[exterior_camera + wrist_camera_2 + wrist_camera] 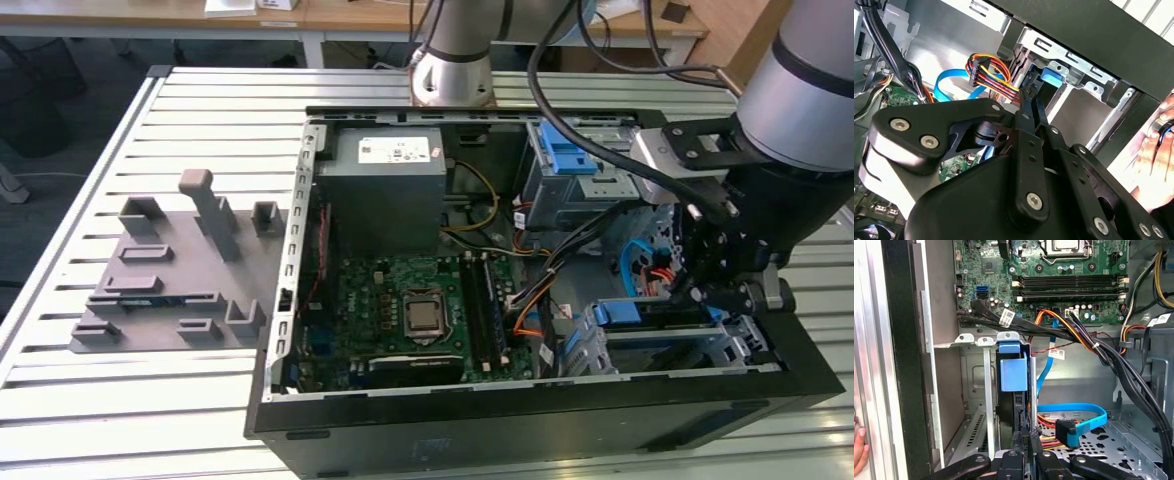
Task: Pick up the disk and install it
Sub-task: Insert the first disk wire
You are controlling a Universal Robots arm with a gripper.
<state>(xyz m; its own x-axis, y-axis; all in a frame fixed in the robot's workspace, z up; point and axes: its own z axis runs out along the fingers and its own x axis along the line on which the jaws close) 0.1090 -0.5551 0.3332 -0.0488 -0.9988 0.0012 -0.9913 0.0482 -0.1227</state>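
The gripper (703, 290) reaches into the open computer case (534, 420), at the drive cage (747, 350) in the corner on the exterior view's right. In the first wrist view the disk (1013, 390) stands on edge in a cage slot, blue rail tab showing. The fingers (1026, 437) are clenched on its end. A person's hands are beside the case.
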